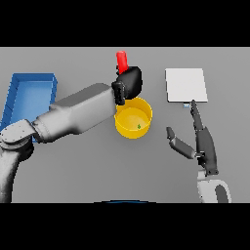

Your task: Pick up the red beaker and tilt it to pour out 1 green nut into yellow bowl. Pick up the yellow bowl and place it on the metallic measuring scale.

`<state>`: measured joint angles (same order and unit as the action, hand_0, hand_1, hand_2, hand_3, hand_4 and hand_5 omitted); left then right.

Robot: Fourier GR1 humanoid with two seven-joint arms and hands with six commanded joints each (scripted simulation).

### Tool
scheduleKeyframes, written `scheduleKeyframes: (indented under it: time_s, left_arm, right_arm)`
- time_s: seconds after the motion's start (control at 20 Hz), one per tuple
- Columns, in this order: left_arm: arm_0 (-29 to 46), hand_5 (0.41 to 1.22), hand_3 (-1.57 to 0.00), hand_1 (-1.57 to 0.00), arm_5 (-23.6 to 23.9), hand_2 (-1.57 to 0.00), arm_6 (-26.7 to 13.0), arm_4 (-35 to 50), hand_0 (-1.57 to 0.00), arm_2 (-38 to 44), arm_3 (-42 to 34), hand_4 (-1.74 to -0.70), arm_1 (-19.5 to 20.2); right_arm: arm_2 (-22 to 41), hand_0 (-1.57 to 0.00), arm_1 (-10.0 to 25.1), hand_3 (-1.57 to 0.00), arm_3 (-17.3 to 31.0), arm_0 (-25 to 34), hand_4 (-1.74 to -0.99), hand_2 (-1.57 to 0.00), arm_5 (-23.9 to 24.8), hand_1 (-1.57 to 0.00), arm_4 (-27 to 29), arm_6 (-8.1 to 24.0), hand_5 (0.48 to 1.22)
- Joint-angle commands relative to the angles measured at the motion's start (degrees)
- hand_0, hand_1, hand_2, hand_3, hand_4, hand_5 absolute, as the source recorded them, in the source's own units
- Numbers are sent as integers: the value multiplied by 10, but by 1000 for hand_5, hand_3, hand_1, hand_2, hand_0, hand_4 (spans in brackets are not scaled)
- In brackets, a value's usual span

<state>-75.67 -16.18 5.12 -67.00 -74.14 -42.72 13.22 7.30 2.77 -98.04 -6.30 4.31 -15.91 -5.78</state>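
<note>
Gripping the red beaker (121,60), left hand (129,82) just behind yellow bowl (133,117), right hand (197,136) open.

Head view, steeply down (tabletop (73,171) near)

From my station I count one red beaker (121,60), held in the left hand (129,83). There is one yellow bowl (133,117), and in it I see one green nut (139,127). One metallic measuring scale (185,85) lies on the bench (88,166), and one blue tray (29,97) sits at the far left. Two hands show in all: the left one holding the beaker and the right hand (204,144) near the scale.
</note>
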Motion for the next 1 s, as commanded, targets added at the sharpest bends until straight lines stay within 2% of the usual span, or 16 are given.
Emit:
scheduleKeyframes:
  time_s: [0.0,0.2,0.35,0.5,0.55,0.6,0.8,0.9,0.95]
  left_arm:
    - [-6,1221,-1571,-1571,-7,-1571,1,-3,-1571,-8,-5,-1727,-2]
    - [-34,1221,-1571,-1571,-6,-1571,4,-9,-1571,-35,-1,-1720,-9]
    - [-78,1221,-1571,-1571,-7,-1571,33,2,-1571,-38,2,-1721,15]
    - [-136,1221,-1571,-1571,10,-1571,27,10,-1571,-29,35,-1725,29]
    - [-153,1221,-1365,-1571,19,-1571,28,23,-1571,-15,48,-1728,40]
    - [-166,1221,-1179,-1571,36,-1571,24,34,-1571,-2,72,-1731,46]
    - [-217,1221,-1410,-1571,52,-1571,-12,133,-1571,98,179,-1729,72]
    - [-225,1221,-1468,-1571,56,-1571,-40,221,-1571,182,219,-1734,95]
    - [-221,1221,-1427,-1571,61,-1571,-59,268,-1571,223,235,-1735,108]
  right_arm:
    - [3,1,2,1,-7,0,-1160,1,2,1,-7,2,635]
    - [5,1,-6,1,-7,-14,-1154,1,4,1,-5,-4,635]
    - [-1,1,-7,1,-8,-1,-1157,1,1,1,7,-1,638]
    - [6,1,-8,1,-5,-5,-1154,1,-4,1,6,-14,654]
    - [7,1,-2,1,-12,-14,-1156,1,-4,1,1,-25,659]
    - [9,1,-6,1,-13,-11,-1160,1,0,1,-2,-20,660]
    - [7,1,-10,1,-1,3,-1156,1,-4,1,7,-18,658]
    - [8,1,-4,1,7,7,-1146,1,5,1,-11,-10,641]
    - [9,1,-2,1,5,13,-1140,1,11,1,-20,-8,637]
